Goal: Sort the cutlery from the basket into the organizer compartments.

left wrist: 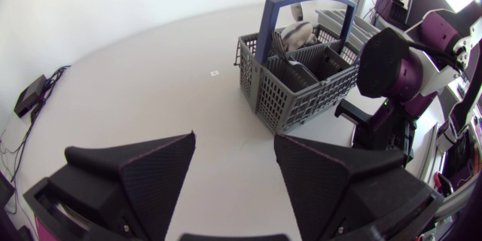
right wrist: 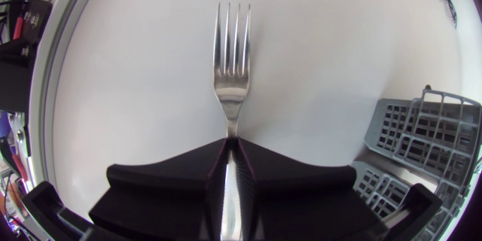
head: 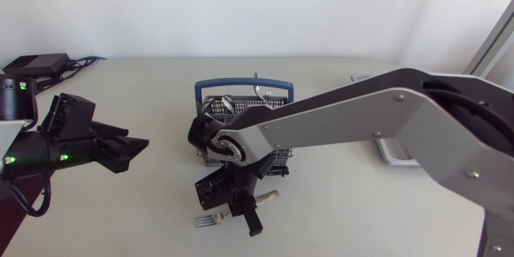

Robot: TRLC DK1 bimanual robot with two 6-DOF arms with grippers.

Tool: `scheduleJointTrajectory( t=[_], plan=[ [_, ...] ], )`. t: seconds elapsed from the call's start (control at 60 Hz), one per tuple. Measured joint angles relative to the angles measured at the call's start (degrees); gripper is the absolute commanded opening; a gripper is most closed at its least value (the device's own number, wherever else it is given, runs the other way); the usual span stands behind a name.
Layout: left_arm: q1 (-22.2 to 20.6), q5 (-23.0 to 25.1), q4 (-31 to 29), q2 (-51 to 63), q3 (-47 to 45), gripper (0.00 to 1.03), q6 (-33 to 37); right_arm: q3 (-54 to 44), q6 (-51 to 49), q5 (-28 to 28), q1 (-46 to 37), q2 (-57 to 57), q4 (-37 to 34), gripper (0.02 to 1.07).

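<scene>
Silver steel fork (right wrist: 230, 90) is pinched by its handle between the two black wedge fingers of the right gripper (right wrist: 230, 144), which press on it from both sides, with the tines pointing ahead of the fingertips. From above, the fork sits low over the white desk (head: 120, 88) near its front edge, just in front of the grey plastic cutlery basket with a blue handle (left wrist: 301, 102); I cannot tell whether it touches the desk. The basket stands around the middle of the desk, with more metal cutlery (left wrist: 297, 34) upright in its compartments. The right arm reaches past the middle, and a pale organizer tray (head: 399, 159) shows partly behind it towards the right edge. The left gripper (head: 131, 151) hangs over the left side of the desk, well apart from the basket, fingers spread wide with nothing between them.
</scene>
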Motion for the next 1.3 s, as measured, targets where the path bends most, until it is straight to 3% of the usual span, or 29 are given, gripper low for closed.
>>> scheduleJointTrajectory(
  t=[0.367,0.65,0.767,0.95,1.1,1.3],
  plan=[
    [-4.1,0.0,0.0,-0.1,0.0,0.73,-0.6,-13.1,6.6,-2.6,-0.9,-18.4,0.1,0.1],
    [-8.0,-0.2,0.3,3.7,3.3,0.73,-3.2,-24.3,10.6,-3.7,-11.0,-38.5,-0.2,0.1],
    [-9.3,-0.2,1.4,8.4,6.9,0.73,-5.3,-26.0,11.8,-3.9,-16.7,-44.1,-0.1,0.1],
    [-11.8,-0.4,3.2,16.8,14.2,0.73,-9.8,-26.7,13.2,-6.3,-32.6,-47.8,2.7,0.1],
    [-14.2,-4.0,5.0,22.5,18.1,0.73,-12.3,-26.7,14.3,-8.7,-46.9,-47.6,6.9,0.1],
    [-15.5,-8.1,6.2,27.7,20.9,0.73,-14.9,-24.3,18.3,-11.6,-57.5,-43.6,10.0,0.11]
  ],
)
